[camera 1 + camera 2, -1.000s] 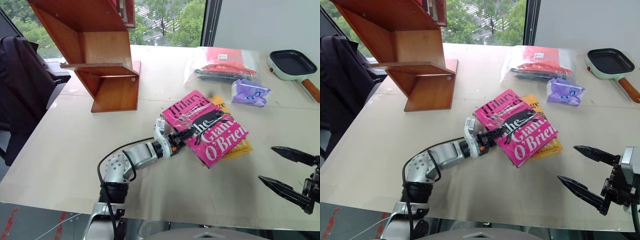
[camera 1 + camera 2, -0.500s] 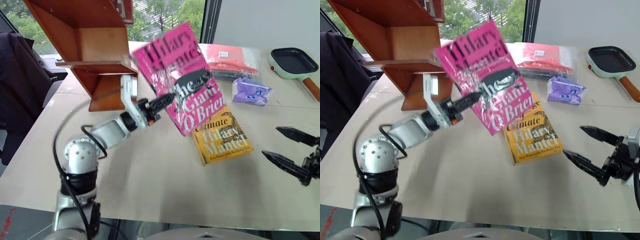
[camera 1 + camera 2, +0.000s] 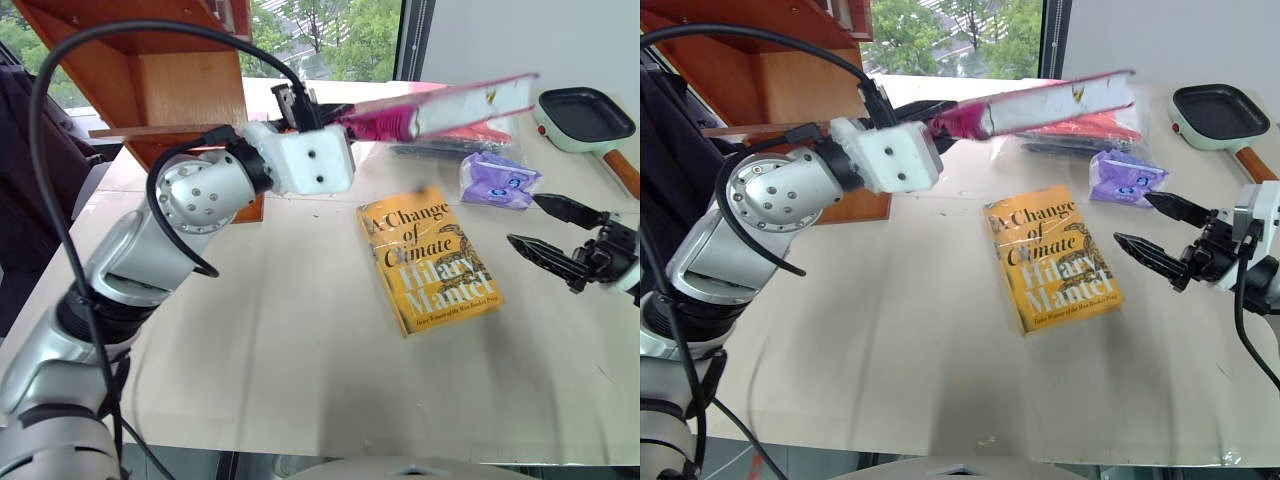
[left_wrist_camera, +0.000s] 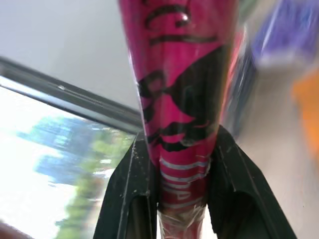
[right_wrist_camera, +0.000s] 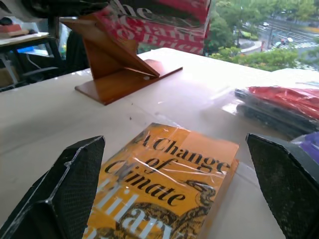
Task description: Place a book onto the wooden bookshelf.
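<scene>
The pink book (image 3: 450, 105) hangs in the air above the table, nearly level and seen edge-on. My left gripper (image 3: 335, 115) is shut on its near end. In the left wrist view both black fingers (image 4: 132, 189) press the glossy pink cover (image 4: 177, 99). The reddish-brown wooden bookshelf (image 3: 190, 80) stands at the back left, just behind the left wrist. My right gripper (image 3: 522, 220) is open at the right, level above the table, beside the yellow-orange book (image 3: 430, 260), which lies flat and shows between its fingers (image 5: 60, 199).
A clear bag of red items (image 3: 460, 135) and a purple packet (image 3: 500, 180) lie behind the yellow book. A pale green frying pan (image 3: 585, 125) sits at the back right. A dark chair (image 3: 20, 200) stands left of the table (image 3: 300, 340).
My left arm has lifted the pink book off the yellow one, up toward the shelf, and turned it level. My right gripper has moved forward toward the yellow book, still open.
</scene>
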